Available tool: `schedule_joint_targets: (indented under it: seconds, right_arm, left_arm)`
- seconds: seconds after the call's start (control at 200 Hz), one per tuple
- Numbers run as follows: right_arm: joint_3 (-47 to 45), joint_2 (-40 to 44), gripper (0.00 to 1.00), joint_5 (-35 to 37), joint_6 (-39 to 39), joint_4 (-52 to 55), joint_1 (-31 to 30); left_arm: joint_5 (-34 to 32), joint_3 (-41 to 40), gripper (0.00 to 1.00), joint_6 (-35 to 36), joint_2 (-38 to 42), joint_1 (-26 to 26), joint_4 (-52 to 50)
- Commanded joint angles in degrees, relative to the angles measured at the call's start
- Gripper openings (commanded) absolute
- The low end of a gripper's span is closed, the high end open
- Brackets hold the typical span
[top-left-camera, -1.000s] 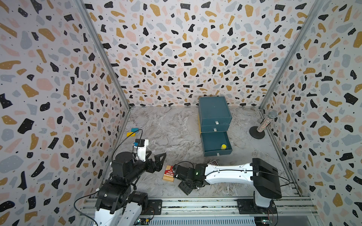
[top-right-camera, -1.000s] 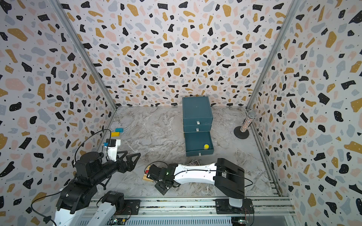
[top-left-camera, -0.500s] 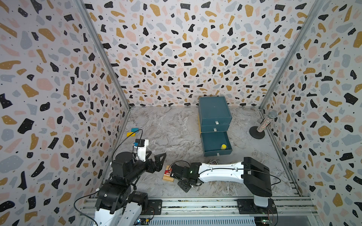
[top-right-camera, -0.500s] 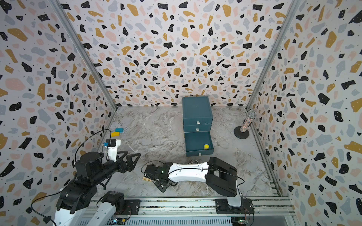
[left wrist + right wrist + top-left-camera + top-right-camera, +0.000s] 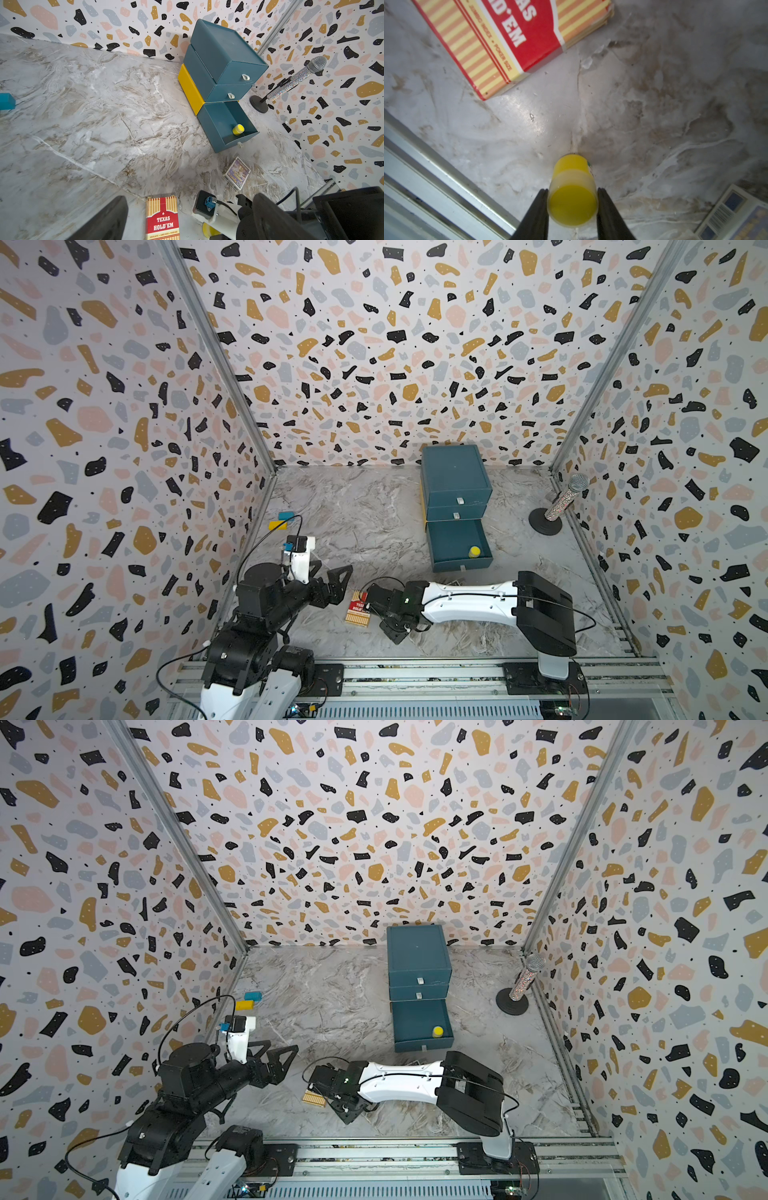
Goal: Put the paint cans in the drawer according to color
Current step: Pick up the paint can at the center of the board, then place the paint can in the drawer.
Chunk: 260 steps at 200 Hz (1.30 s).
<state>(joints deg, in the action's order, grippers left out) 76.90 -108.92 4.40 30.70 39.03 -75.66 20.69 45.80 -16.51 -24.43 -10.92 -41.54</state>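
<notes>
In a top view the left hand (image 5: pixel 328 572) is spread, and one stored can (image 5: pixel 474 551) lies in the open bottom tray of the drawer (image 5: pixel 455 477). In the right wrist view a yellow paint can (image 5: pixel 572 203) on the desk (image 5: pixel 654 124) is pinched at its sides by the right hand (image 5: pixel 572 192); it is judged light, stiff and slippery.

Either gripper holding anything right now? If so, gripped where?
Right gripper: pinching the small round yellow paint can across its sides, near the end facing the wrist camera. Left gripper: open, holds nothing.
</notes>
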Motion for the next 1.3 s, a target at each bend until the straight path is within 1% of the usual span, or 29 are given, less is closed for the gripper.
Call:
schedule_joint_targets:
  seconds: [0.0, 0.09, 0.205, 0.31, 0.335, 0.401, 0.526, 0.591, 0.681, 0.776, 0.916, 1.297]
  right_arm:
    - [0.45, 2.33, 0.31, 2.73, 0.50, 2.02, 0.47]
    - [-0.81, 6.13, 0.29, 5.27, 0.33, 1.95, 1.87]
    - [-2.59, 12.00, 0.28, 7.58, -1.21, 2.19, 6.68]
    - [-4.21, 17.12, 0.28, 7.98, -2.90, 2.28, 13.78]
    - [-4.64, 18.18, 0.28, 7.97, -3.28, 2.28, 16.99]
    - [-6.15, 20.39, 0.28, 8.12, -4.55, 0.96, 21.75]
    - [-8.37, 21.49, 0.27, 7.36, -6.37, -3.65, 30.03]
    - [-8.60, 20.68, 0.27, 7.74, -6.76, -5.26, 33.22]
    - [-8.88, 18.60, 0.26, 5.78, -6.54, -7.36, 37.18]
    - [-9.33, 16.35, 0.25, 5.44, -5.71, -8.28, 38.93]
    - [-11.14, 14.05, 0.25, 5.34, -4.79, -10.06, 39.84]
    - [-12.75, 10.17, 0.25, 3.16, -3.45, -13.05, 40.50]
  left_arm:
    - [0.91, 1.31, 0.97, 0.33, 0.61, 0.37, 1.46]
    - [0.93, 1.39, 0.97, 0.34, 0.63, 0.37, 1.54]
    - [1.10, 1.29, 0.97, 0.34, 0.65, 0.37, 1.68]
    - [1.31, 1.13, 0.97, 0.29, 0.60, 0.37, 1.87]
    - [1.42, 1.21, 0.97, 0.29, 0.53, 0.38, 1.89]
    - [1.46, 1.16, 0.97, 0.34, 0.52, 0.37, 1.92]
    - [1.46, 1.15, 0.97, 0.30, 0.61, 0.46, 1.90]
    - [1.54, 1.17, 0.97, 0.25, 0.61, 0.45, 1.90]
    - [1.54, 1.16, 0.97, 0.33, 0.62, 0.45, 1.92]
    - [1.42, 1.20, 0.97, 0.34, 0.59, 0.42, 1.91]
    - [1.48, 1.13, 0.97, 0.34, 0.44, 0.50, 1.91]
    - [1.54, 1.16, 0.97, 0.34, 0.26, 0.46, 1.92]
